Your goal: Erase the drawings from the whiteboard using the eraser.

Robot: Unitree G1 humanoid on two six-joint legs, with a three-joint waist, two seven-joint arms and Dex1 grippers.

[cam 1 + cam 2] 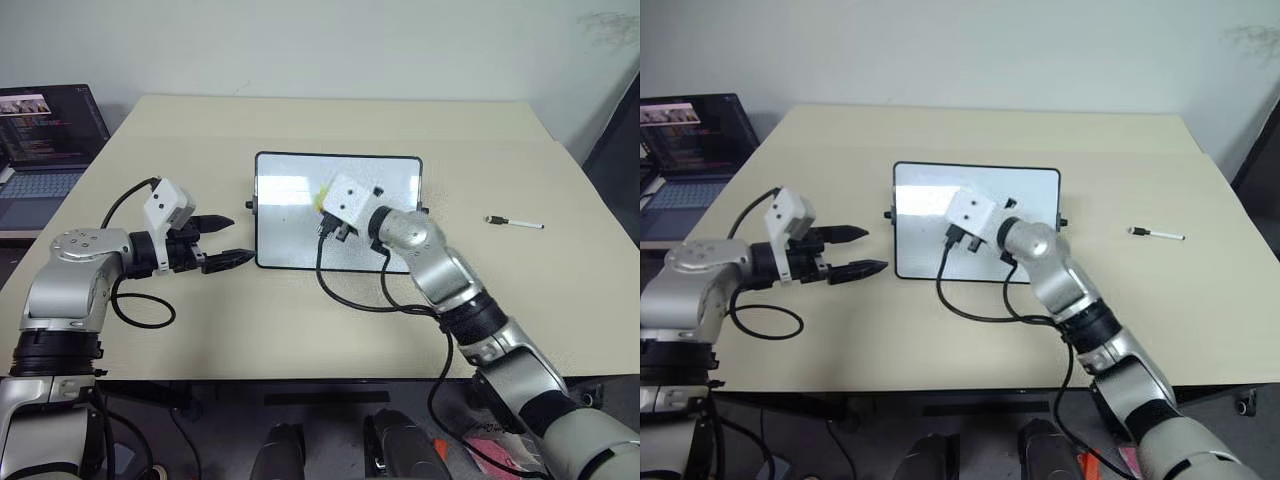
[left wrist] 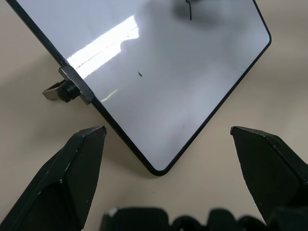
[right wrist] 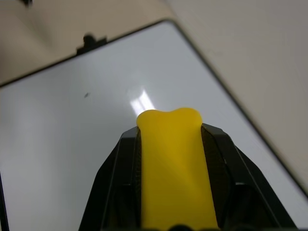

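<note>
The whiteboard (image 1: 290,215) stands in the middle of the table, its black frame and a side knob (image 2: 67,89) showing. My right gripper (image 1: 325,203) hangs over the board's middle, shut on the yellow eraser (image 3: 168,159), which juts out between the black fingers and looks lifted off the surface. The board's visible surface (image 3: 72,159) is white apart from a tiny dark speck (image 2: 139,74) and part of a black stroke. Part of a drawing is in view, and part of the board is hidden behind the right hand. My left gripper (image 1: 242,238) is open and empty, just off the board's near left corner (image 2: 156,169).
A white marker pen with a black cap (image 1: 514,222) lies on the table to the right of the board. An open laptop (image 1: 45,150) stands at the far left. The right arm's black cable (image 1: 350,295) loops over the table in front of the board.
</note>
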